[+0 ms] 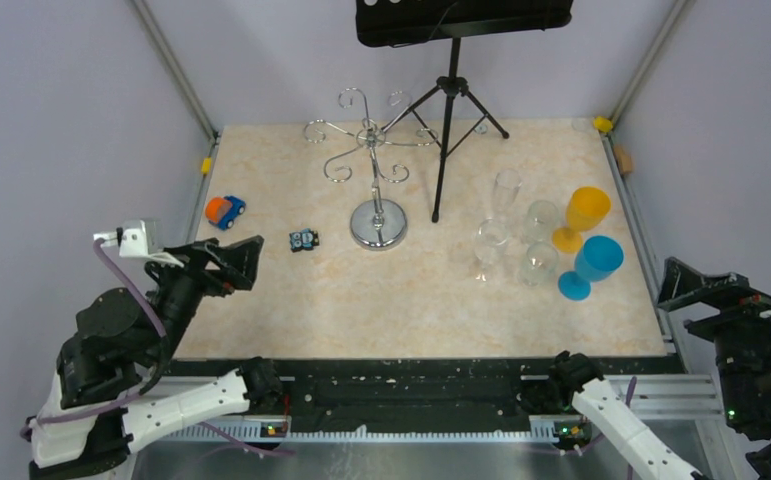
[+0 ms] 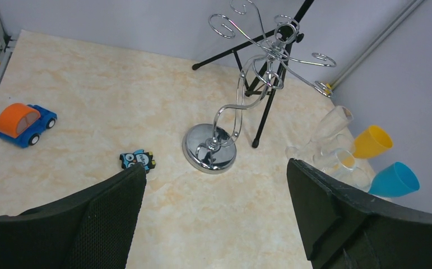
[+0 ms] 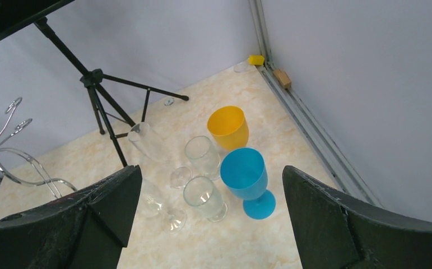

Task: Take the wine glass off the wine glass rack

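The left claw (image 2: 216, 167) hangs wide open above the near left part of the beige marbled tabletop (image 1: 361, 300), gripping nothing. Straight ahead of it, framed between its two black fingers (image 2: 110, 207), stands the shiny chrome wine glass rack (image 2: 209, 147) with its round domed base, thin post and curled wire hooks spreading at the top. Just ahead of this claw's left finger lies a small blue owl-printed tile (image 2: 137, 160), and farther off to its left sits an orange and blue toy truck (image 2: 24, 123). Beyond the rack is the black tripod stand (image 1: 448, 130)

The right claw (image 3: 212, 171) is also spread wide and empty, raised off the right edge of the tabletop. Ahead of it, between its fingers, four clear wine glasses (image 3: 204, 197) stand upright in a cluster on the tabletop, with an opaque yellow goblet (image 3: 228, 126) and a blue goblet (image 3: 246, 174) just beside them on its right side. The rack is well apart from the glasses, far to this claw's left
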You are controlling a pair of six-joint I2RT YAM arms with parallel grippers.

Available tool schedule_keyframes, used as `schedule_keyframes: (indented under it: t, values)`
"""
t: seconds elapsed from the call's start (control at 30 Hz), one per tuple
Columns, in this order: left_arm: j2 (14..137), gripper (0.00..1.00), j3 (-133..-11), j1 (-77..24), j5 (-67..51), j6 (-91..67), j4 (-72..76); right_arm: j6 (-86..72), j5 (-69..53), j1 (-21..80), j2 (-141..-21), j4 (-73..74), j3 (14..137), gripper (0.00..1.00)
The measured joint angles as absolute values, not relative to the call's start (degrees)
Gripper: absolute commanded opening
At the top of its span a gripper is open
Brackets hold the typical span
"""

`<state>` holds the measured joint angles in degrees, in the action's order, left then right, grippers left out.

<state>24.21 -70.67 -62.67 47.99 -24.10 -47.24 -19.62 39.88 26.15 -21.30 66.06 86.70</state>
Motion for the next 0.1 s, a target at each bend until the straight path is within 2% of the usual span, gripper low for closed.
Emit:
schedule_keyframes:
  t: [0.1]
  values:
    - [24.21,0.99,-70.63,-62.67,48.47,-24.08,-47.66,-19.66,40.16,26.15,-20.73,66.02,86.67,0.99]
